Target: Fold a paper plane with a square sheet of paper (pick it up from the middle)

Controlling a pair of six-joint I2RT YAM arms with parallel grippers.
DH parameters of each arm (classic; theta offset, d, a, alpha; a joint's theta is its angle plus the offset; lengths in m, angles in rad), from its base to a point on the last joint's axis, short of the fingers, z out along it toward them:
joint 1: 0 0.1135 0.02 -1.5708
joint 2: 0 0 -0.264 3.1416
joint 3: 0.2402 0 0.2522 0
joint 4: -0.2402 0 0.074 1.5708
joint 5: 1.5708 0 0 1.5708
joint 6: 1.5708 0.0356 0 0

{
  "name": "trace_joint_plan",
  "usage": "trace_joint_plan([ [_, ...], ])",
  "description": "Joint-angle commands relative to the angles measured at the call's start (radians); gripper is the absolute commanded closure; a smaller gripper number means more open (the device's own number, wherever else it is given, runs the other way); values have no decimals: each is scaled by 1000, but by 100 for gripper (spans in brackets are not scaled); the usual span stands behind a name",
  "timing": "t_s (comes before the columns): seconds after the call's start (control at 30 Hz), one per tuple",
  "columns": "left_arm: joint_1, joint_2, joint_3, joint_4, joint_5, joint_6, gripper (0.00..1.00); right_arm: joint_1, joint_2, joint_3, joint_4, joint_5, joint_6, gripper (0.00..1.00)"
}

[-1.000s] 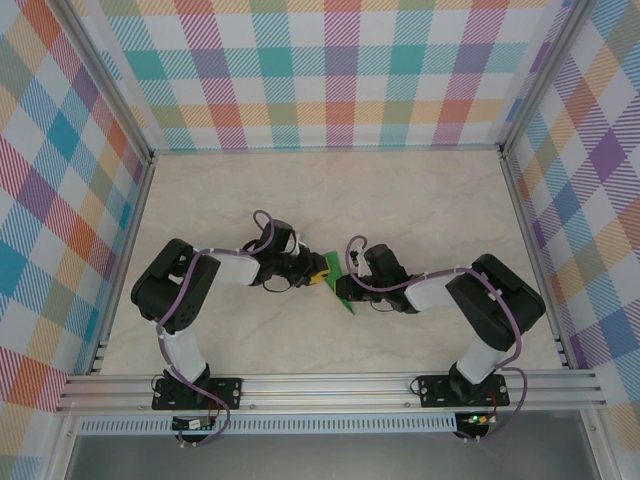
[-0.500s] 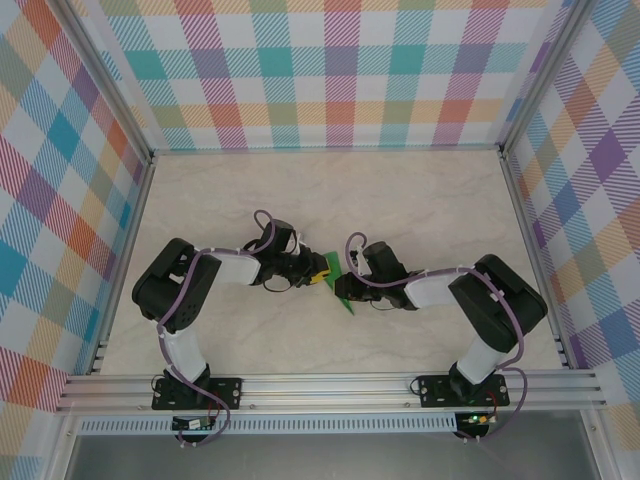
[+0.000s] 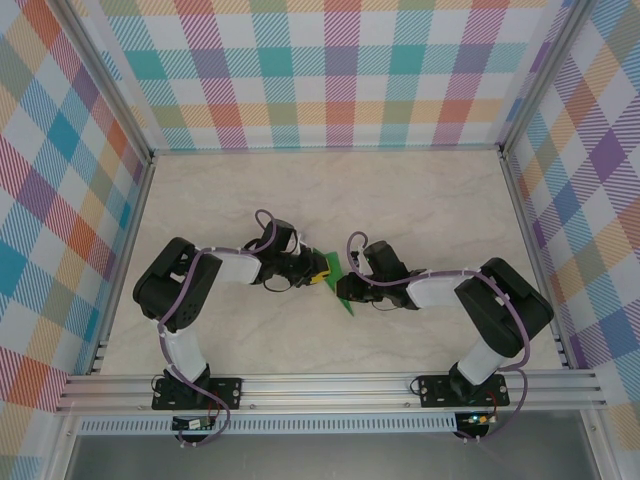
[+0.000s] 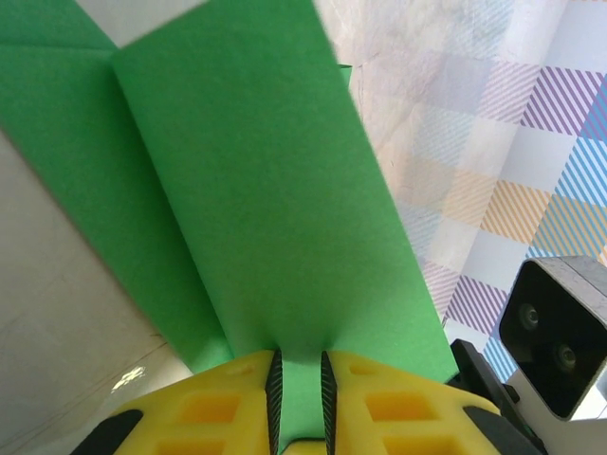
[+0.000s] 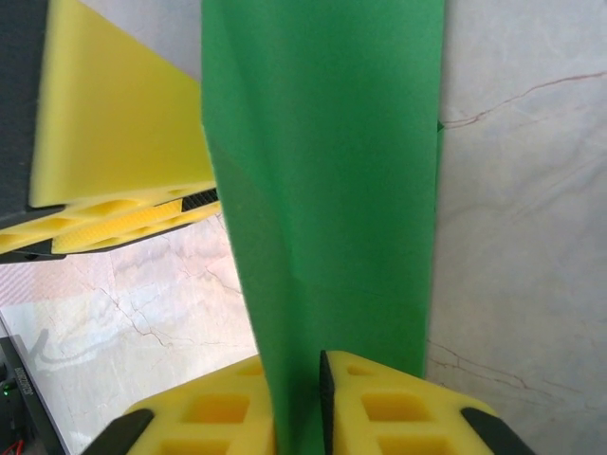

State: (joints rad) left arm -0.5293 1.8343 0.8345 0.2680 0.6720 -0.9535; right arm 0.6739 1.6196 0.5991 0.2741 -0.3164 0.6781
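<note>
Running near-to-far, paper plane (image 3: 344, 300), between the jaws of left pincer (image 4: 297, 368), right pincer (image 5: 297, 370)

Both arms are bent inward, wrists meeting at frame centre. The left gripper (image 3: 316, 275) and right gripper (image 3: 346, 284) face each other, each with its jaws around the green paper (image 4: 266, 190).

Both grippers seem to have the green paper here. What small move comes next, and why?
Probably close the right gripper on the green paper to pinch its crease. The left gripper and right gripper each reach around it from opposite sides, and the left wrist view shows one layer folded over another, so the fold looks formed but not pressed.
</note>
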Motion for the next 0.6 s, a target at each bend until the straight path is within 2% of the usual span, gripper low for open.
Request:
trace_joint_plan([
  [0.0,-14,6,18,-9,9,19,80,-4,10,30,-15,-28,11,85],
  [0.23,-14,-18,-20,50,37,13,80,-8,34,50,-18,-59,-2,90],
  [0.57,-14,-43,-47,85,54,23,80,-40,110,103,-23,-166,-8,90],
])
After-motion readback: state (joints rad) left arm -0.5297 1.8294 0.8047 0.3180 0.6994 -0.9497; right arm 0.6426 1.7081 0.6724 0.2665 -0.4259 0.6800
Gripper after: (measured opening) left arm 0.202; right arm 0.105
